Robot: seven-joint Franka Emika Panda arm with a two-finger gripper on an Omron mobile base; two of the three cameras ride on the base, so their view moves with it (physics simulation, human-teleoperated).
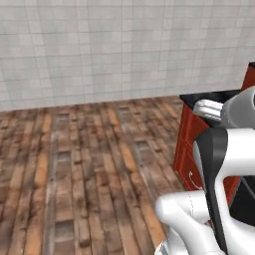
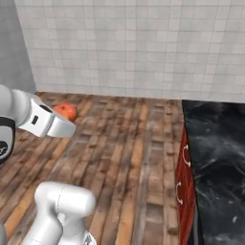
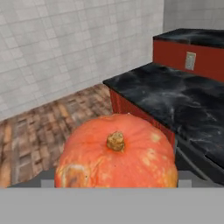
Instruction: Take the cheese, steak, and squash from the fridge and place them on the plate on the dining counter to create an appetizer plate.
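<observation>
The squash [image 3: 116, 153] hides the gripper's fingertips, and its lower part is cut off.

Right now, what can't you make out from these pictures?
- Fingertips: in the hand view the squash covers them, so contact is unclear.
- Squash: in the right base view the arm hides most of it.
- Counter: cut off by the right edge; its far end is unseen.
- Plate, cheese, steak: no telling where they are.
</observation>
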